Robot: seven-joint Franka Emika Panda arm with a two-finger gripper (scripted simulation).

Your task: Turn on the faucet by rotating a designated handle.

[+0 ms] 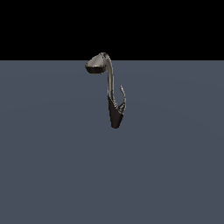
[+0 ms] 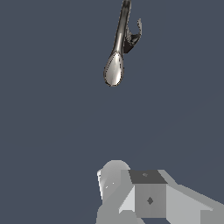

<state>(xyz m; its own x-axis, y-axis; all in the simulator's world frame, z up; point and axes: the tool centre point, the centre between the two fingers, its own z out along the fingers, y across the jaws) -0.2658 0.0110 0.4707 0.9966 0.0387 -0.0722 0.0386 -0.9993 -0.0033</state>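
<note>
Gripper (image 2: 131, 192) clear of faucet (image 1: 109, 83), jaws unclear

I see the faucet (image 1: 110, 83) standing upright on the flat grey surface, slim and grey-bronze, its dark tapered base narrowing downward. Its tall neck curves over to a wide flattened spout head facing the exterior view's left. The handle (image 1: 123, 97), a short pointed curved spike, branches up from the base on the exterior view's right, just beside the neck.
</note>
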